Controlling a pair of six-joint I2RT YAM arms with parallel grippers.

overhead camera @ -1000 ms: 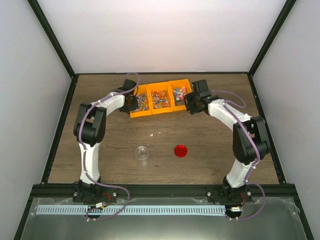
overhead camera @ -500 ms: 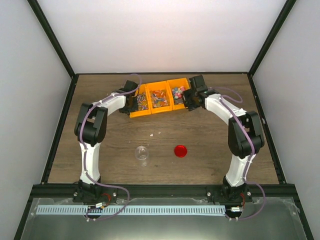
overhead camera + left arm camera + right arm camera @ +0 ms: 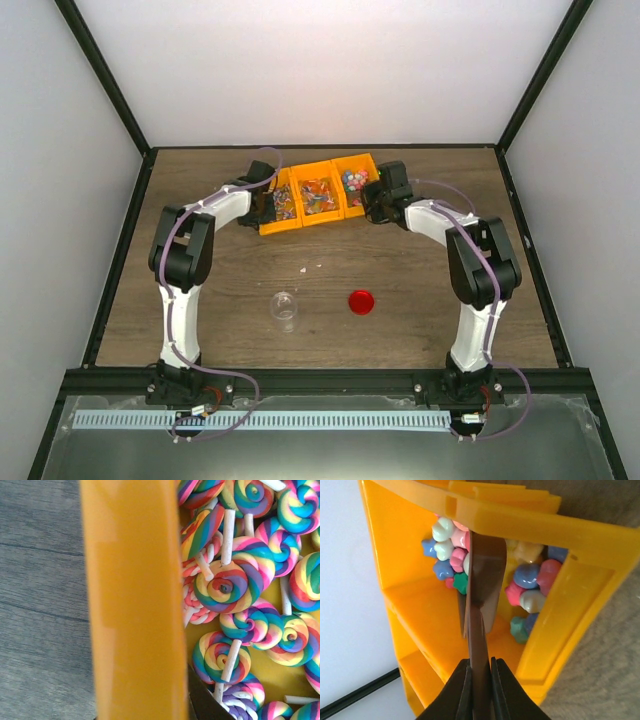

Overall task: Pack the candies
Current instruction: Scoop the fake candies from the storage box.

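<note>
The candies (image 3: 526, 576) lie heaped in the right bin (image 3: 560, 625) of three orange ones at the far middle of the table (image 3: 420, 290). The right gripper (image 3: 482, 570) is clenched, its tips inside that bin beside the heap. The left gripper (image 3: 264, 204) is at the left bin (image 3: 135, 605), which is full of lollipops (image 3: 227, 582); it is clenched. A clear jar (image 3: 284, 306) and a red lid (image 3: 361, 301) sit nearer.

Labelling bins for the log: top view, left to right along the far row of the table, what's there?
lollipop bin → middle bin → star-candy bin
</note>
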